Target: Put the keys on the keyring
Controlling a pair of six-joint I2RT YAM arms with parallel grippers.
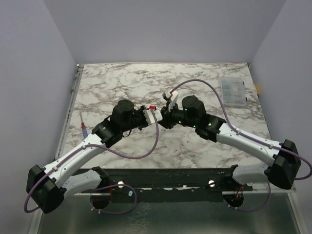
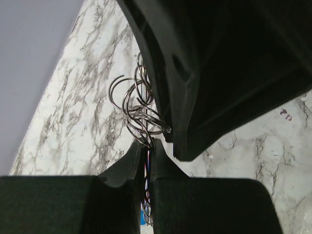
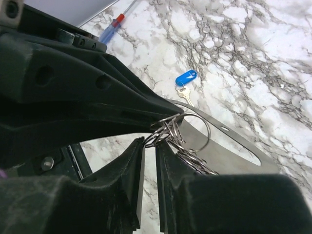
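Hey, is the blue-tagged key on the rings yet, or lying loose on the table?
Loose. The blue-tagged key lies flat on the marble table, apart from the wire rings.

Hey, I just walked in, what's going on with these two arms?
Both arms meet over the middle of the marble table. The left tool is shut on a bunch of thin silvery metal rings. The right tool sits at the same bunch, jaws nearly together; whether it grips is unclear. One small blue-headed key lies loose on the table.

surface [image 1: 180, 148] centre: my jaws nose to nose, no passage between | far half: open | right edge: box [image 1: 232, 92], seemingly clear of me
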